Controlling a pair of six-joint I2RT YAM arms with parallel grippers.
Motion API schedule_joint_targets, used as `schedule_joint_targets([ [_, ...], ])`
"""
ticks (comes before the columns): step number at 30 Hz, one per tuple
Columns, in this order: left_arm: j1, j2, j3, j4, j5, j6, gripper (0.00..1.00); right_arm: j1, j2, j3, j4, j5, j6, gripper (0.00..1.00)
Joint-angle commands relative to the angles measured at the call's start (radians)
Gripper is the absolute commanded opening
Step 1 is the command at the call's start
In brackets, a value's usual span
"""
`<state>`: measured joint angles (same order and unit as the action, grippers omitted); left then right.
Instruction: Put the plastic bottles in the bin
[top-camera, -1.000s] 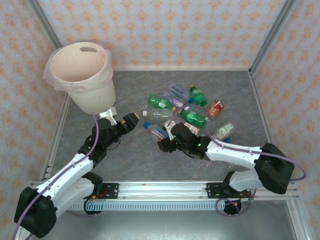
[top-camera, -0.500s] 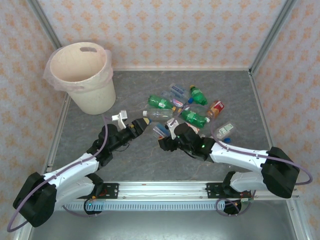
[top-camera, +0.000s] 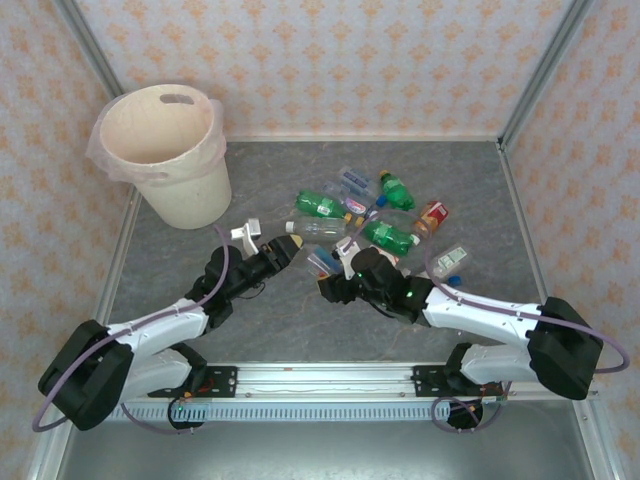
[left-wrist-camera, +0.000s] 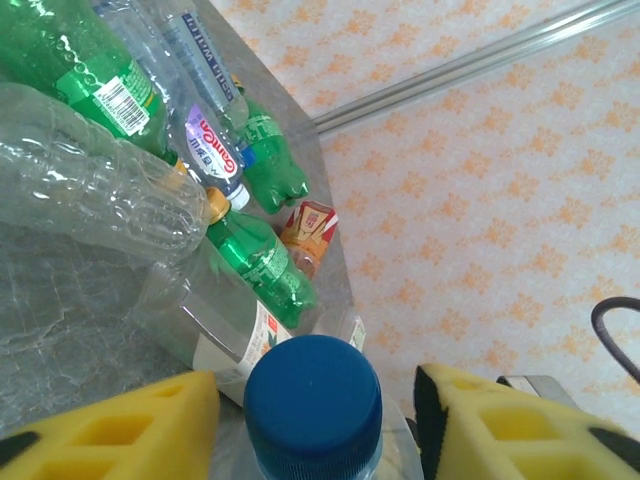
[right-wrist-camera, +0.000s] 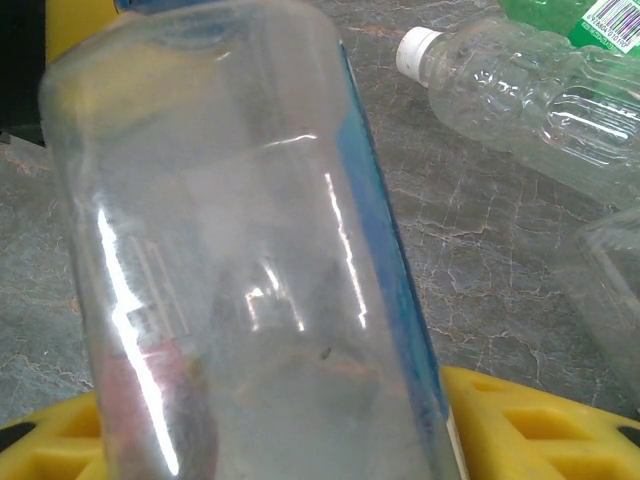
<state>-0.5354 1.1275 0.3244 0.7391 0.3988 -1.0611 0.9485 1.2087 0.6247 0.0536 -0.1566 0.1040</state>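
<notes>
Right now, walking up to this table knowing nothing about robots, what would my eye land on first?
Probably the jumble of green and clear plastic bottles lying on the grey table, right of centre, and the big cream bin standing at the far left corner. Nearer, the right gripper holds a clear bottle, and the left gripper has a blue-capped bottle between its yellow fingers.

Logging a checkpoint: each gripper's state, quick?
Left gripper: either side of the blue-capped bottle; grip cannot be told.
Right gripper: part open around the same bottle.

Bright, even light; glare streaks the blurred clear bottle (right-wrist-camera: 250, 300).
</notes>
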Motion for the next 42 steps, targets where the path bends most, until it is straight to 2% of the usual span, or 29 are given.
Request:
schedule_joint_targets([
  [1, -0.008, 0.023, 0.015, 0.107, 0.039, -0.017, 0.49, 0.007, -0.022, -0.013, 0.029, 0.006, 0.008, 0.58],
  [6, -0.02, 0.043, 0.03, 0.123, 0.05, -0.017, 0.27, 0.007, -0.021, -0.017, 0.029, 0.01, 0.005, 0.59],
  [10, -0.023, 0.025, 0.049, 0.082, 0.044, 0.004, 0.23, 0.006, -0.054, -0.023, 0.029, 0.024, 0.011, 0.62],
  [12, -0.024, 0.001, 0.065, 0.031, 0.022, 0.03, 0.23, 0.007, -0.064, -0.026, 0.029, 0.037, 0.014, 0.7],
  [13, -0.024, -0.017, 0.077, -0.001, 0.008, 0.047, 0.23, 0.007, -0.07, -0.026, 0.03, 0.044, 0.018, 0.77],
  [15, -0.025, -0.05, 0.108, -0.086, -0.027, 0.093, 0.23, 0.006, -0.086, -0.025, 0.031, 0.057, 0.024, 0.96],
  [16, -0.025, -0.067, 0.134, -0.145, -0.048, 0.12, 0.23, 0.007, -0.098, -0.026, 0.029, 0.071, 0.028, 1.0],
  [25, -0.019, -0.125, 0.43, -0.589, -0.308, 0.384, 0.24, 0.007, -0.212, 0.04, -0.025, 0.172, 0.069, 1.0],
  [31, 0.006, -0.099, 0.68, -0.799, -0.496, 0.546, 0.24, 0.007, -0.268, 0.112, -0.062, 0.198, 0.09, 1.0],
  [34, 0.051, -0.072, 0.789, -0.865, -0.554, 0.599, 0.24, 0.006, -0.286, 0.142, -0.061, 0.195, 0.089, 1.0],
  [38, 0.16, -0.028, 0.914, -0.916, -0.548, 0.626, 0.24, 0.008, -0.306, 0.167, -0.028, 0.169, 0.084, 1.0],
  [42, 0.209, 0.035, 1.048, -0.976, -0.616, 0.695, 0.24, 0.007, -0.327, 0.183, 0.025, 0.132, 0.078, 1.0],
])
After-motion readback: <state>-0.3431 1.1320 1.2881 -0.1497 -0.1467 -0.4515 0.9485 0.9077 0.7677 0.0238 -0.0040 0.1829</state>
